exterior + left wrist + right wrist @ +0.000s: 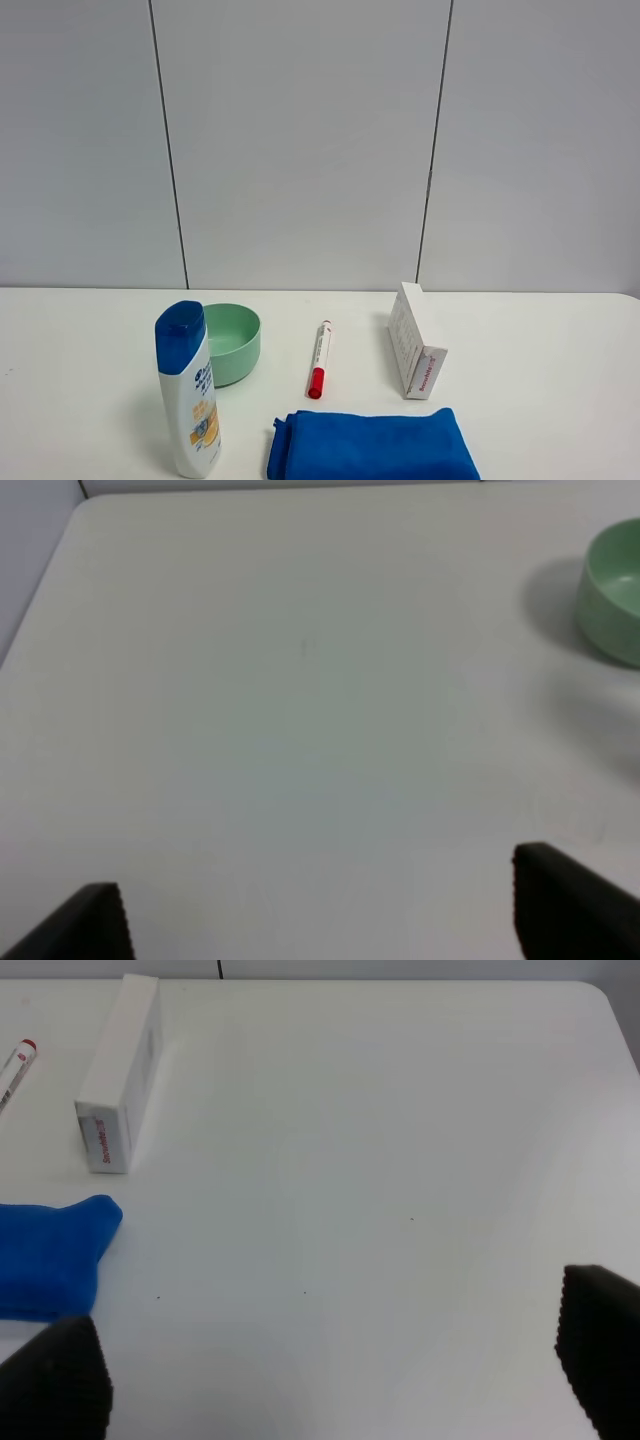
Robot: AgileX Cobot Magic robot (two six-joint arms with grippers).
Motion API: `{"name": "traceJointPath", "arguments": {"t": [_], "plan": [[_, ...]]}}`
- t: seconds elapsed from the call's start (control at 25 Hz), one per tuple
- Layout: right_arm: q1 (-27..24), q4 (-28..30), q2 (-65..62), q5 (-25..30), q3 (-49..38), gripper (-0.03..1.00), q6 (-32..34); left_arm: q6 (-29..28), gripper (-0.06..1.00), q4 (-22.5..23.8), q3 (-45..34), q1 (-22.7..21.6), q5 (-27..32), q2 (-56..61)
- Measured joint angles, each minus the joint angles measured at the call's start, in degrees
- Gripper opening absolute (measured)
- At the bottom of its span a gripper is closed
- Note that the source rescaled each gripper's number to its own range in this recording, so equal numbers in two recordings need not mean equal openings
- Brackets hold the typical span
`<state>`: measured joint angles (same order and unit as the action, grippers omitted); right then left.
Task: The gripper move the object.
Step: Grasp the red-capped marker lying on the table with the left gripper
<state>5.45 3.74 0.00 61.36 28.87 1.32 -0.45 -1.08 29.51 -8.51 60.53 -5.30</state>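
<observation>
The marker pen (319,359) is seen lying flat on the white table (540,340), between the green bowl (235,342) and the white carton box (415,352) and apart from both. Its red cap (316,383) is pointed toward the blue cloth (370,445). The marker pen is judged to be light and rigid, with a smooth round barrel that could roll or slip if pinched off-centre. A hold across the middle of the barrel, with the jaws set crosswise to its length, is judged safest. Since it lies so low, the fingertips would have to be brought almost down to the table.

The whole layout is given only in the high view, including the shampoo bottle (188,390) standing beside the green bowl, but neither arm is shown there. In the left wrist view the left gripper (330,915) is shown with its fingers spread wide over bare table and nothing between them. Only the green bowl is caught there, and the marker pen is not seen. In the right wrist view the right gripper (325,1370) is likewise spread wide and empty. One end of the marker pen is caught there beside the white carton box, with a corner of the blue cloth.
</observation>
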Motion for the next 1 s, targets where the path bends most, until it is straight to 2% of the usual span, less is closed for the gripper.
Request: {"name": "traceJointPath", "arguments": {"t": [0.24,0.48,0.56,1.0], "plan": [[0.0,0.0,0.0,0.0,0.0,1.0,0.0,0.0,0.73,-0.6,1.8,0.0,-5.0,-8.4],[0.0,0.0,0.0,0.0,0.0,1.0,0.0,0.5,0.71,-7.4,1.9,0.0,-15.1,-16.6],[0.0,0.0,0.0,0.0,0.0,1.0,0.0,1.3,0.69,-8.4,1.9,0.0,-16.8,-18.9],[0.0,0.0,0.0,0.0,0.0,1.0,0.0,7.4,0.69,-6.4,10.7,0.0,-16.1,-34.5]]}}
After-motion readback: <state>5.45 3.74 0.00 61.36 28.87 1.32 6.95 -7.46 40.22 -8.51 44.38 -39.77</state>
